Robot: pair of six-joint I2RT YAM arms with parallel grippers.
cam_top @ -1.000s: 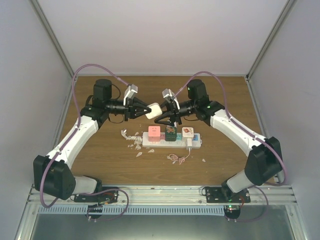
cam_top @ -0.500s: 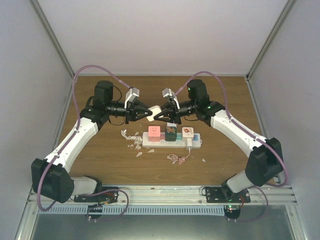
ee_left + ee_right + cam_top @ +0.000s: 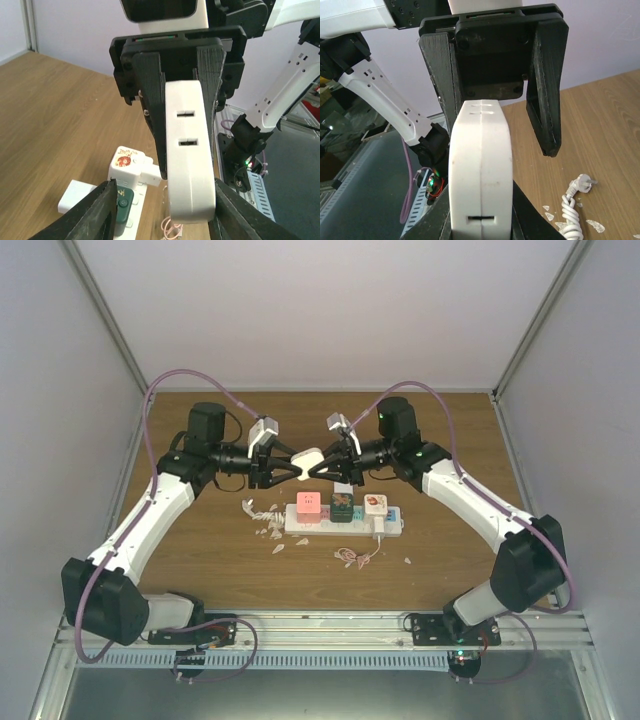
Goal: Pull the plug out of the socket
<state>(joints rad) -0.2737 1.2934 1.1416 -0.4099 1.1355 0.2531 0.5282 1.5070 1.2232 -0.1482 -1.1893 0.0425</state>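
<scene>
A white rounded plug block (image 3: 308, 457) hangs in the air between my two grippers, above and behind the socket strip (image 3: 330, 524). My right gripper (image 3: 323, 468) is shut on it; in the right wrist view its fingers press both sides of the block (image 3: 480, 170). My left gripper (image 3: 289, 467) is open around the block's other end; in the left wrist view (image 3: 165, 215) its left finger stands apart from the block (image 3: 190, 150). The strip (image 3: 75, 196) carries a pink cube (image 3: 308, 503), a dark green plug (image 3: 343, 506) and a white stickered cube (image 3: 375, 503).
White chips and a coiled white cord (image 3: 262, 510) lie left of the strip; the cord also shows in the right wrist view (image 3: 574, 205). A thin pink cable (image 3: 352, 556) lies in front of it. Grey walls enclose the wooden table (image 3: 200, 550).
The left gripper held the white block a second ago. The right gripper closed on it, and the left jaws opened. The block moved slightly up and back.
</scene>
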